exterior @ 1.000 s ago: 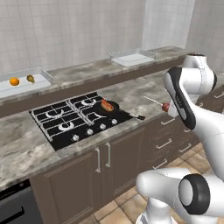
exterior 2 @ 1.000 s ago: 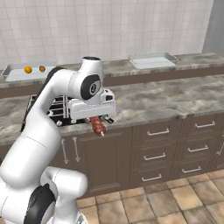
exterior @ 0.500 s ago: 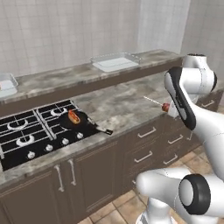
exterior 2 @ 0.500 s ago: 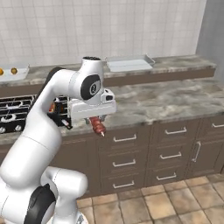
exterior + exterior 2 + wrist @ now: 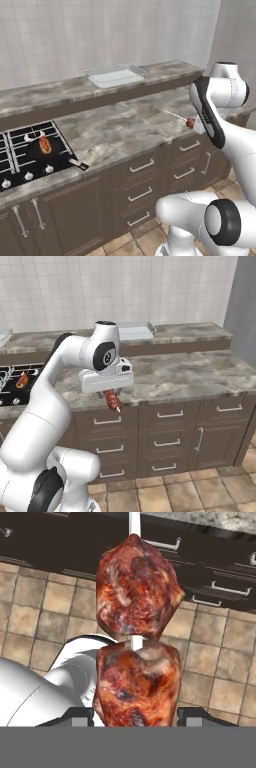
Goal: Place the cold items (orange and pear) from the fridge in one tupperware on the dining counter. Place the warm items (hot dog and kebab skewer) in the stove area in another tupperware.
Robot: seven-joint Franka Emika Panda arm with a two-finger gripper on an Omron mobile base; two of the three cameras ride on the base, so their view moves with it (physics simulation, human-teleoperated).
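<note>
My gripper [image 5: 110, 391] is shut on the kebab skewer [image 5: 113, 400], holding it in front of the drawers just below the counter edge. The skewer's two brown meat chunks [image 5: 137, 587] hang over the tiled floor between my fingertips [image 5: 80, 716] in the hand view. From the left base, the kebab skewer [image 5: 189, 121] pokes out beside my forearm, its thin stick pointing over the counter. A hot dog [image 5: 45, 145] lies in a dark pan on the stove [image 5: 20, 155] at the left. An empty clear tupperware [image 5: 116, 75] sits on the raised dining counter [image 5: 50, 92] behind.
The marble worktop [image 5: 200, 373] stretches to the right above brown drawers [image 5: 170, 428]. The pan's handle [image 5: 77, 163] juts toward the counter's front edge. A grey wall [image 5: 245, 311] closes off the far right. Tiled floor [image 5: 200, 491] lies below.
The whole scene has slid left in both base views, so the base has driven right. The stove now sits at the left edge. The kebab skewer stays in my gripper.
</note>
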